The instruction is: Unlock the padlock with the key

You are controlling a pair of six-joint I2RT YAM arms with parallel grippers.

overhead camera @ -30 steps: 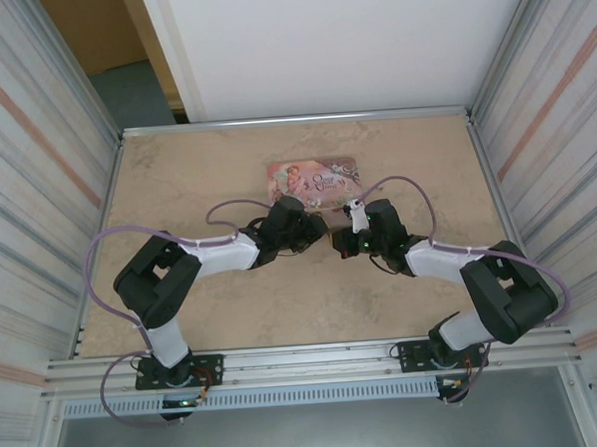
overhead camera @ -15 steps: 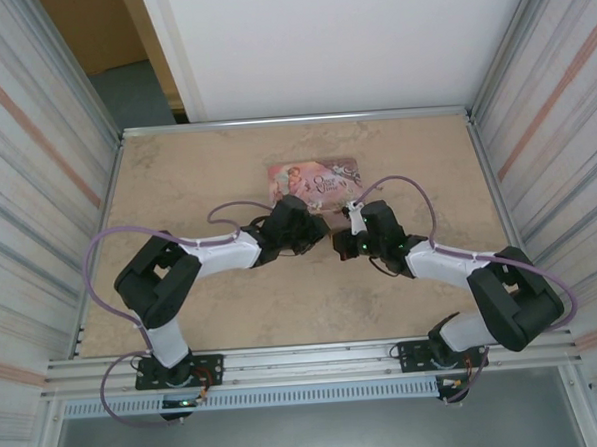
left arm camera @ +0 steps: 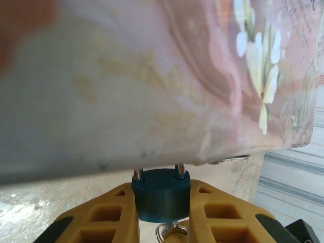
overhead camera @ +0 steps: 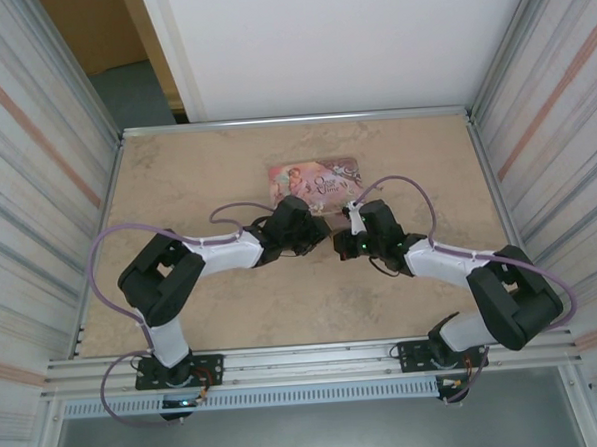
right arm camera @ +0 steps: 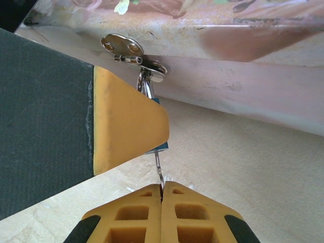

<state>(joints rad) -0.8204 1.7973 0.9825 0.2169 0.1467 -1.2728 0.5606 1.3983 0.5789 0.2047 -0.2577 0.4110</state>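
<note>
Beige worktop [overhead camera: 197, 189] under the pink tin [overhead camera: 314, 175]: clamps the padlock [left arm camera: 161, 195] hanging beneath the tin's hasp [right arm camera: 129, 50] with left end effector [left arm camera: 162, 203], pinches the key [right arm camera: 158, 167] lower still with right end effector [right arm camera: 162, 190], likely risks bending or slipping that thin key through any off-axis twist.

Bright, even light; the tin [left arm camera: 152, 76] is blurred close-up, the padlock [left arm camera: 161, 195] sharper
</note>
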